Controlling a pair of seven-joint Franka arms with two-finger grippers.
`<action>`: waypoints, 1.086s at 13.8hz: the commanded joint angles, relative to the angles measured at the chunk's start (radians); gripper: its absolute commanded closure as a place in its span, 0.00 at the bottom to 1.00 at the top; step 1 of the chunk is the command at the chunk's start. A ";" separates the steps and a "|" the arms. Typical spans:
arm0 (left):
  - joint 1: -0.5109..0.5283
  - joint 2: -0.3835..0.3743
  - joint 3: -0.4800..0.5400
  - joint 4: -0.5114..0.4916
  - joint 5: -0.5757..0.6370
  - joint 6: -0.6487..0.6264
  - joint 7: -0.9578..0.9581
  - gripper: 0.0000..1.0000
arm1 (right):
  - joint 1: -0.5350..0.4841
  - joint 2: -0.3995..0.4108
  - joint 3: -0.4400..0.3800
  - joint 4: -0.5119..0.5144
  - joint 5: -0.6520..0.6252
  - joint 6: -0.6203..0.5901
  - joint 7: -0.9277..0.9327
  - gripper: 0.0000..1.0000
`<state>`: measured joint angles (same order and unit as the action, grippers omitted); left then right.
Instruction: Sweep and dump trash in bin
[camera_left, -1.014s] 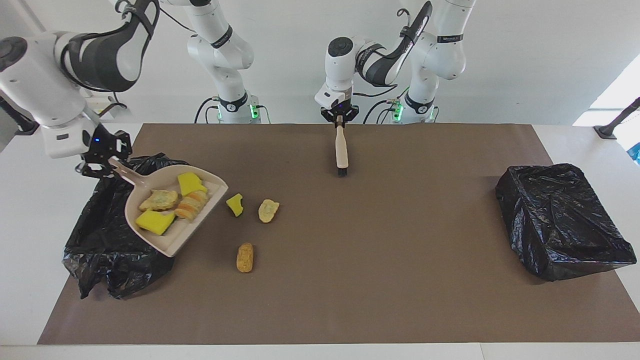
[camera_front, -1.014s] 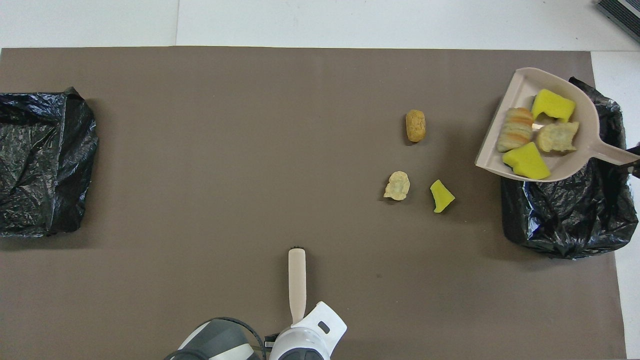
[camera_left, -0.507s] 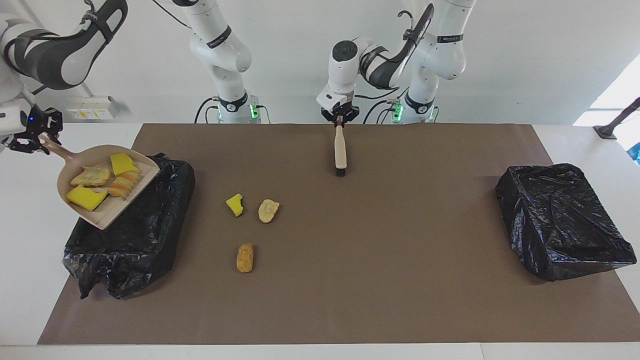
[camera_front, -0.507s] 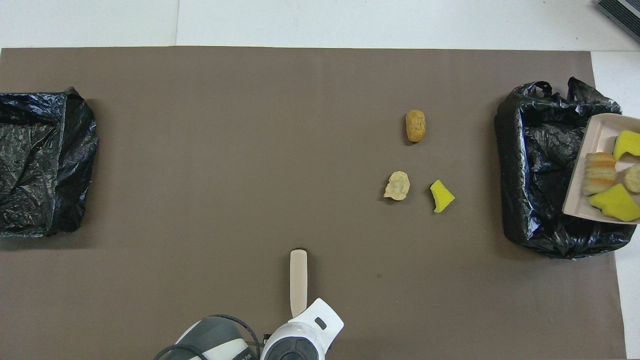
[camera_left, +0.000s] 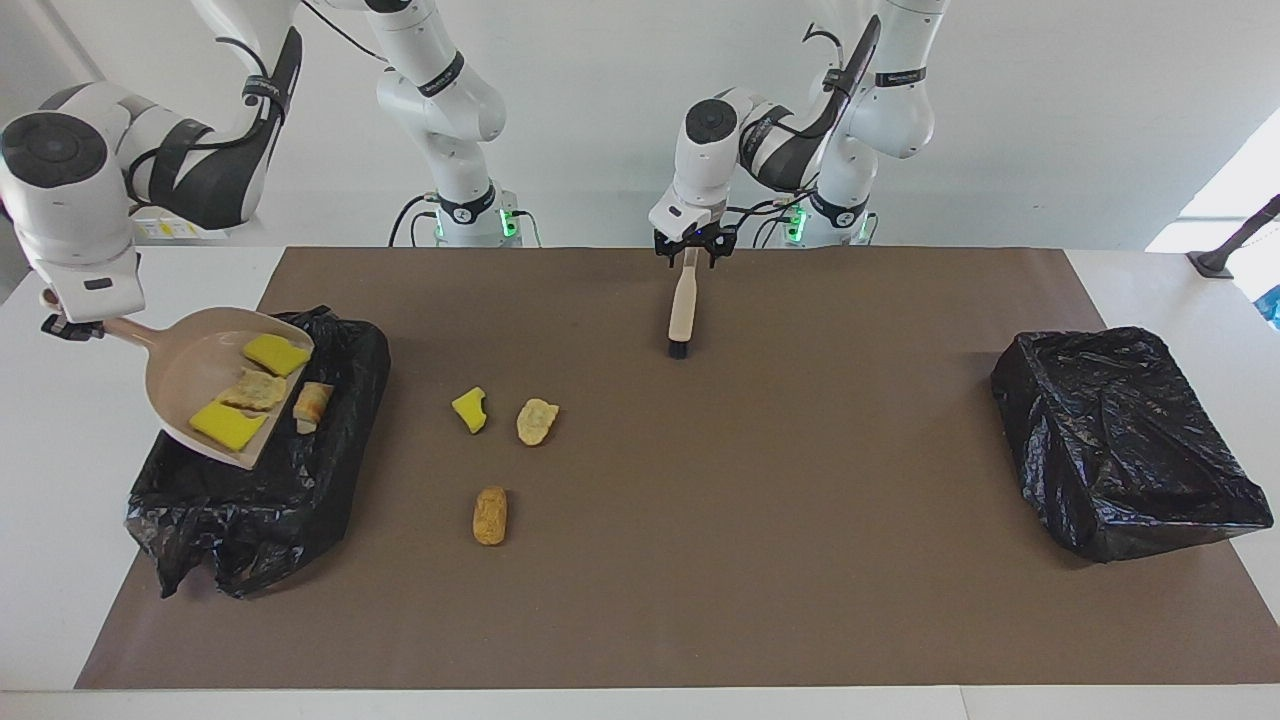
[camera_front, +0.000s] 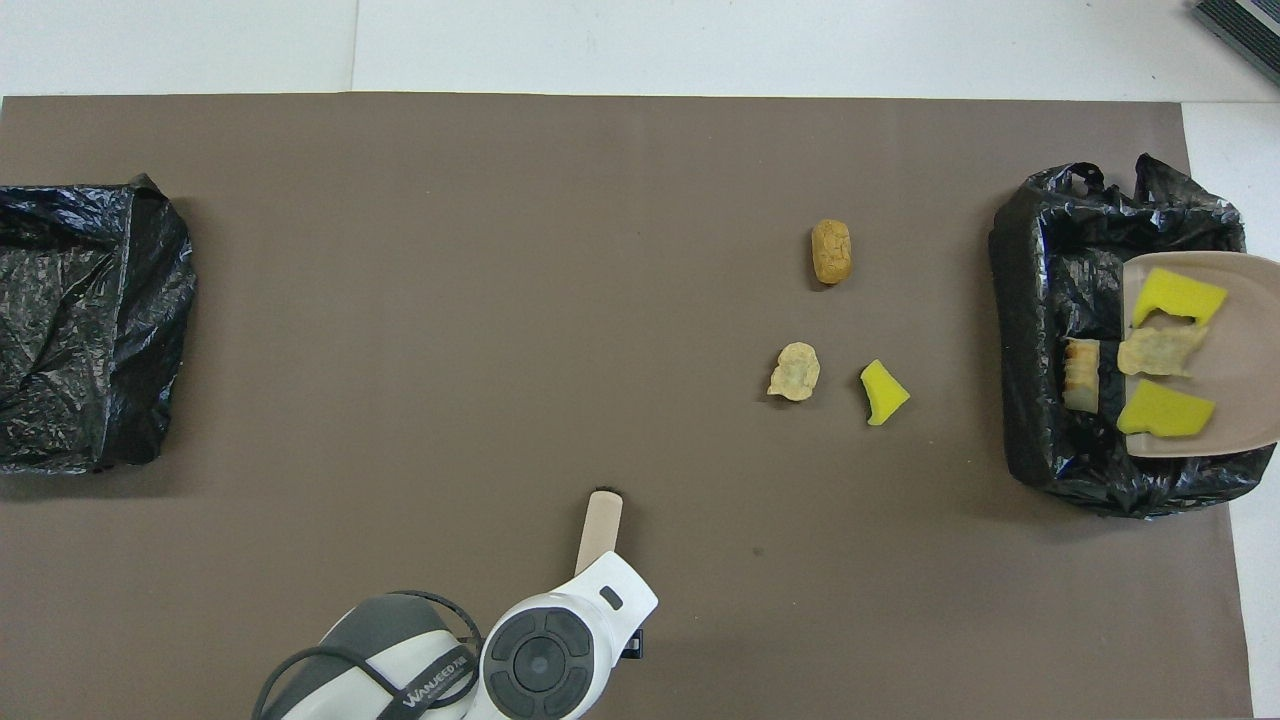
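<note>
My right gripper (camera_left: 72, 325) is shut on the handle of the beige dustpan (camera_left: 190, 365), which is tilted over the black-bagged bin (camera_left: 300, 480) at the right arm's end. Two yellow sponge chunks (camera_left: 277, 353) and a tan lump (camera_left: 255, 390) lie in the pan. A striped piece (camera_left: 312, 405) is off the pan's lip, over the bin (camera_front: 1040, 300). On the mat lie a yellow chunk (camera_left: 469, 409), a tan lump (camera_left: 537, 421) and an orange-brown lump (camera_left: 490, 515). My left gripper (camera_left: 690, 250) is open around the top of the brush (camera_left: 683, 305), which leans on its bristles.
A second black-bagged box (camera_left: 1120, 440) sits at the left arm's end of the brown mat (camera_left: 800, 560). White table shows around the mat's edges. The three loose pieces lie between the brush and the bin, farther from the robots than the brush.
The right arm carried the dustpan from over the mat to over the bin and tipped it; the striped piece slid off the lip. The left gripper opened and the brush now leans.
</note>
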<state>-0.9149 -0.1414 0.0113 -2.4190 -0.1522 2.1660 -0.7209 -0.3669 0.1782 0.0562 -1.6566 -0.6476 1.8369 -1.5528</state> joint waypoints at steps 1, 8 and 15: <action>0.108 0.025 -0.002 0.095 0.086 -0.034 0.055 0.00 | 0.011 -0.031 0.005 -0.035 -0.069 0.025 -0.018 1.00; 0.462 0.022 0.003 0.470 0.129 -0.378 0.466 0.00 | 0.137 -0.031 0.005 -0.002 -0.234 -0.033 -0.029 1.00; 0.683 0.034 0.007 0.811 0.149 -0.647 0.745 0.00 | 0.155 -0.088 0.011 0.112 -0.230 -0.227 -0.049 1.00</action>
<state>-0.2579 -0.1357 0.0320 -1.7072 -0.0243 1.5961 0.0020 -0.2072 0.1285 0.0602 -1.5831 -0.8834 1.6790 -1.5607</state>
